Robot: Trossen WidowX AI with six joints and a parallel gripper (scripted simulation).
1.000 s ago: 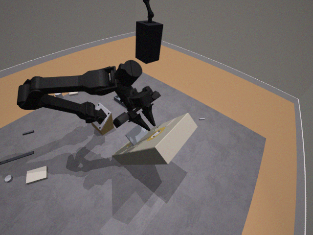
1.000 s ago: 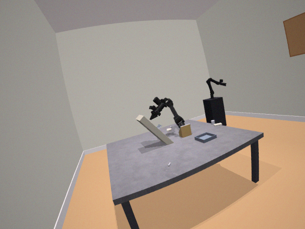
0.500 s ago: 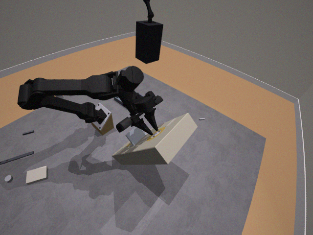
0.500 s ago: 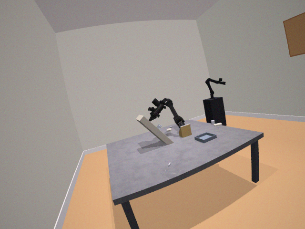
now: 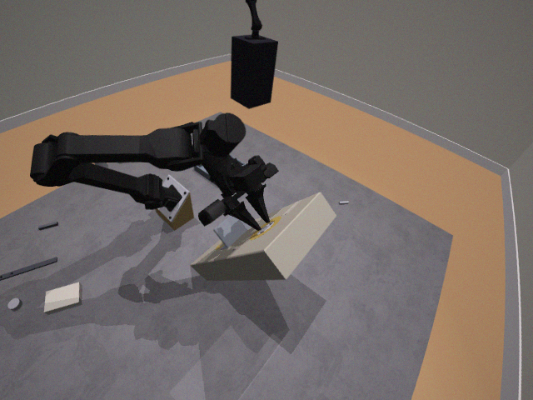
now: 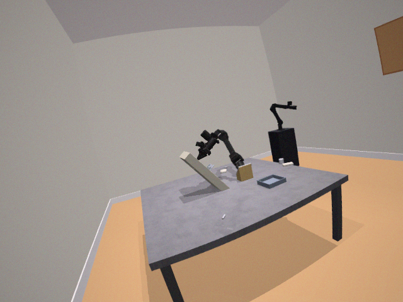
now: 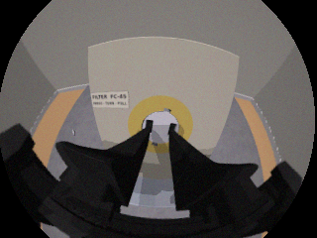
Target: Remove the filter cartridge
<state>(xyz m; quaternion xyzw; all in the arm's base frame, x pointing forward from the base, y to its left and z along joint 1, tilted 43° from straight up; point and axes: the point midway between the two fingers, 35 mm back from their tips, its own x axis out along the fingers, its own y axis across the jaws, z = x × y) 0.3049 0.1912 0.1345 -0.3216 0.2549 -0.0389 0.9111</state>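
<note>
The cream service panel (image 5: 301, 237) (image 6: 204, 171) (image 7: 163, 64) leans at a slant. The pale round cartridge (image 7: 160, 117) sits in it, inside a yellow ring (image 7: 135, 124) (image 5: 276, 221). My gripper (image 5: 264, 226) (image 6: 198, 158) (image 7: 159, 131) is at the cartridge's face. Its fingers stand partly open, with nothing gripped between them. The fingertips cover the places of the two slots, and whether they are inside the slots I cannot tell. The blue-grey tray (image 6: 278, 183) lies on the table, empty, beyond the tan block; the arm mostly hides it in the top view.
A pale blue plate (image 5: 234, 231) stands at the panel's lower part. A tan block (image 5: 184, 216) (image 6: 245, 172) stands by the arm's base. A small white peg (image 5: 343, 202) (image 6: 223, 216), a cream block (image 5: 62, 297), a grey disc (image 5: 14, 303) and a dark bar (image 5: 30, 267) lie around.
</note>
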